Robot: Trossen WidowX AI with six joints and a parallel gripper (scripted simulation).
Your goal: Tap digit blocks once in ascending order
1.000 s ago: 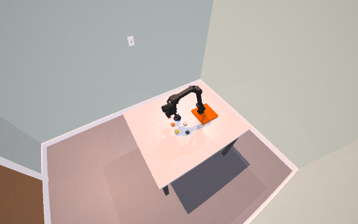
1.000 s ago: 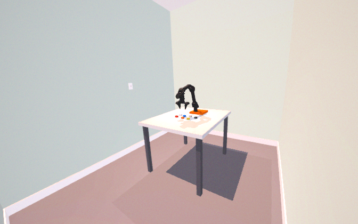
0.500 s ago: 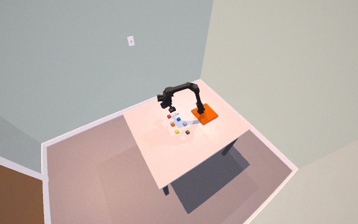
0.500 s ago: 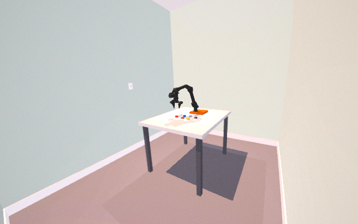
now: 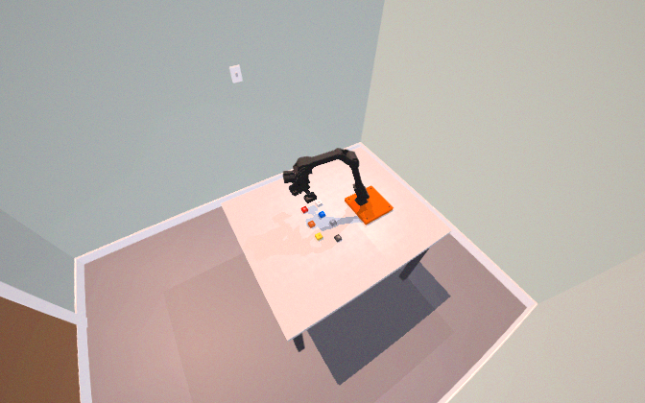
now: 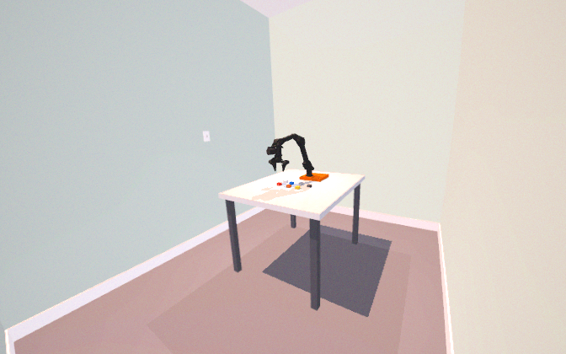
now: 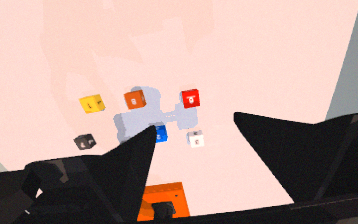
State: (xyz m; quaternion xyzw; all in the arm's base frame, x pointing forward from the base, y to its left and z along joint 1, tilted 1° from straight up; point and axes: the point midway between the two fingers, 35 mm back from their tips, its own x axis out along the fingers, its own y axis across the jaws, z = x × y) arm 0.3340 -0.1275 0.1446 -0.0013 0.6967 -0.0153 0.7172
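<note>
With our black tapered fingers [image 5: 303,196] [image 6: 280,169] wide apart and empty, we should centre one tip over the chosen block, descending straight and gently.

My corner room, pale walls and a pinkish floor

I see a blue-grey wall [image 5: 182,120] [image 6: 135,105] with a white switch plate [image 5: 236,74] [image 6: 206,136], a cream wall [image 5: 480,120] [image 6: 358,105], white baseboards [image 5: 154,231] [image 6: 139,273], and a dark shadow [image 5: 374,326] [image 6: 337,270] beneath my pale, dark-legged table [image 5: 346,278] [image 6: 269,200] [image 7: 280,60].
</note>
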